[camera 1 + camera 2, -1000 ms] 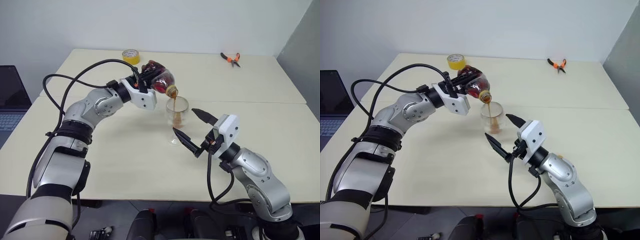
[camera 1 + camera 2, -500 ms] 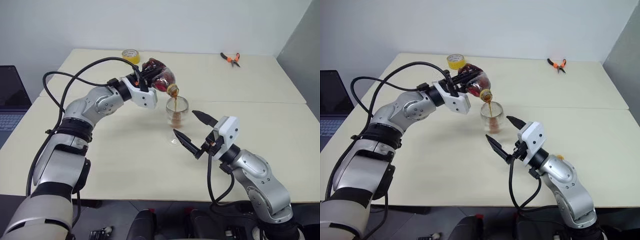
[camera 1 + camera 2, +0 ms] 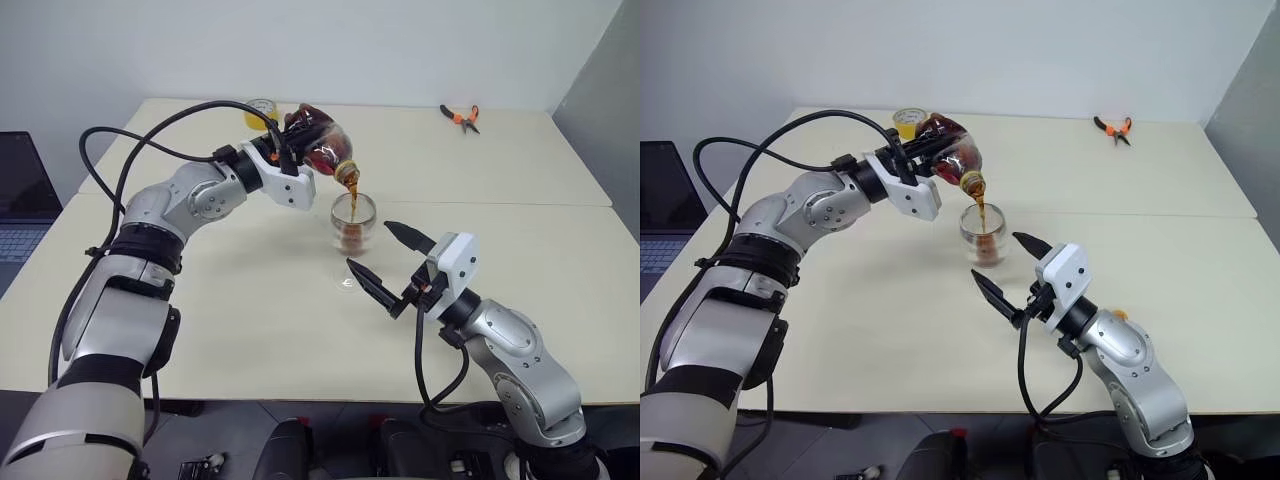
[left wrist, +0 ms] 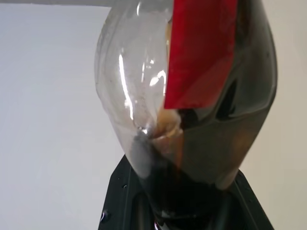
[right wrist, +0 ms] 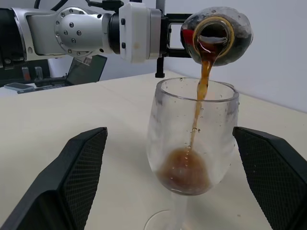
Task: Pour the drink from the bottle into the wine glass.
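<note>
The left pincer is closed tightly on the bottle, which is being gripped by its rounded body and tipped with its open mouth pointing down toward the wine glass. A thin stream of the drink is being poured from the mouth into the bowl, where a shallow brown pool is being collected at the bottom. In the left wrist view the bottle is being seen close up, partly clear and partly dark with liquid, with its red label across it.

The right pincer is being held wide open and empty just in front of the glass, with one black finger on each side of the bowl and neither touching it. The glass is standing upright on its foot between the two pincers, directly under the bottle's mouth.

All of this is being carried by a pale cream table, with a second table of the same colour butted against its far edge. A yellow tape roll is lying at the far side behind the bottle, and orange-handled pliers are lying well apart at the far right. A plain white wall is rising behind the tables, and a dark laptop is sitting off the left edge.
</note>
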